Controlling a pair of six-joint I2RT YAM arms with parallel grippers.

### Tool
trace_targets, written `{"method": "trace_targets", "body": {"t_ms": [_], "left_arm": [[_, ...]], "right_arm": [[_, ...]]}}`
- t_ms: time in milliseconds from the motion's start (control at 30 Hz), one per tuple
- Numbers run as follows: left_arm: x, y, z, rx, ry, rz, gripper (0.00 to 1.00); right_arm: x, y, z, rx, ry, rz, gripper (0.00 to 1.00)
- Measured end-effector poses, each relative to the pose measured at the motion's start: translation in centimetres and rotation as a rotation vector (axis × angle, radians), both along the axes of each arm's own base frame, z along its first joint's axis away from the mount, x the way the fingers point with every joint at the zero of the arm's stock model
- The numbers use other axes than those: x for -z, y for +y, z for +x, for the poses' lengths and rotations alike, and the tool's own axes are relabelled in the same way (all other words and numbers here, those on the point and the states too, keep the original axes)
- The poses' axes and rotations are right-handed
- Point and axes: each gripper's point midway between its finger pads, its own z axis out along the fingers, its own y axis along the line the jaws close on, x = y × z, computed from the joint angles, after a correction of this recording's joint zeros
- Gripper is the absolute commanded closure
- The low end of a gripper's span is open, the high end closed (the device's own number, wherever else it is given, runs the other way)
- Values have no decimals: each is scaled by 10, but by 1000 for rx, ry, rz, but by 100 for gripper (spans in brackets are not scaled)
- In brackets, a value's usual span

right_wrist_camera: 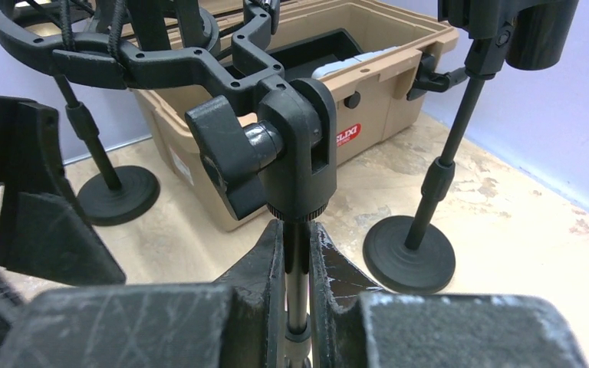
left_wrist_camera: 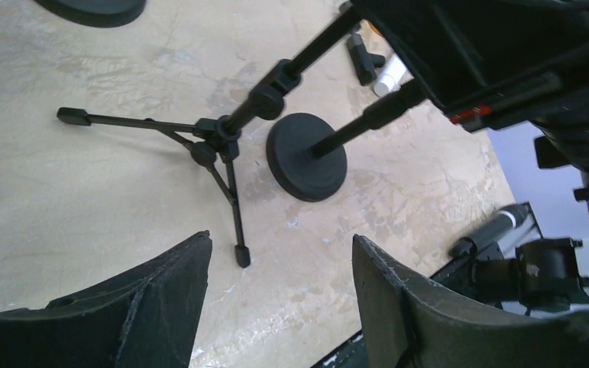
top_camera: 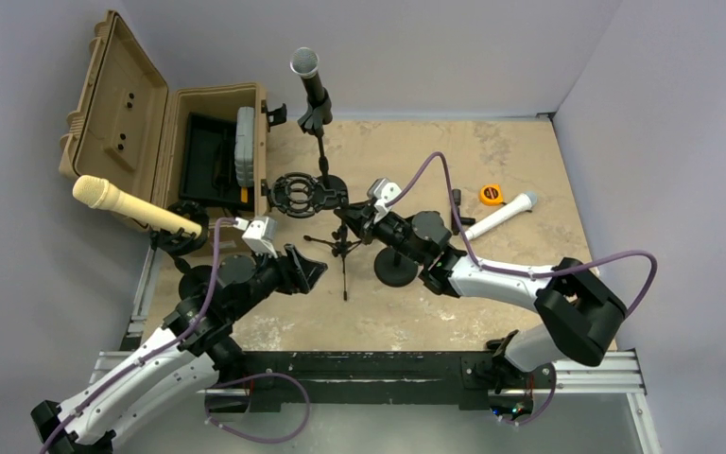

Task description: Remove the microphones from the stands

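A black microphone (top_camera: 306, 76) with a silver grille sits upright in the clip of a round-base stand (right_wrist_camera: 410, 253) at the back centre. A beige microphone (top_camera: 132, 208) sits tilted in a stand at the left. A black tripod stand (top_camera: 342, 251) carries a shock mount (top_camera: 301, 194) that looks empty. My right gripper (top_camera: 352, 222) is shut on this stand's thin pole (right_wrist_camera: 297, 261), just under the mount's clamp knob (right_wrist_camera: 238, 153). My left gripper (top_camera: 314, 272) is open and empty, just left of the tripod (left_wrist_camera: 222, 138), above the table.
An open tan case (top_camera: 217, 142) stands at the back left, just left of the shock mount (right_wrist_camera: 161, 57). A white microphone (top_camera: 506, 216) and an orange tape measure (top_camera: 492, 194) lie at the right. A bare round-base stand (top_camera: 395, 268) stands under my right arm.
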Motion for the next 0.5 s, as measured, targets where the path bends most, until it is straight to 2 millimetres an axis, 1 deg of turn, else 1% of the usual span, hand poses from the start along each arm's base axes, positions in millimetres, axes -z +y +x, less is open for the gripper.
{"method": "trace_targets", "body": {"t_ms": [133, 267, 400, 500], "left_arm": [[13, 2, 12, -76, 10, -25, 39], [25, -6, 23, -112, 45, -64, 42], [30, -16, 30, -126, 85, -95, 45], [23, -19, 33, -143, 92, -147, 46]], "right_arm": [[0, -2, -1, -18, -1, 8, 100], [0, -2, -2, -31, -2, 10, 100], [0, -3, -3, -34, -5, 15, 100], [0, -2, -4, -40, -6, 17, 100]]}}
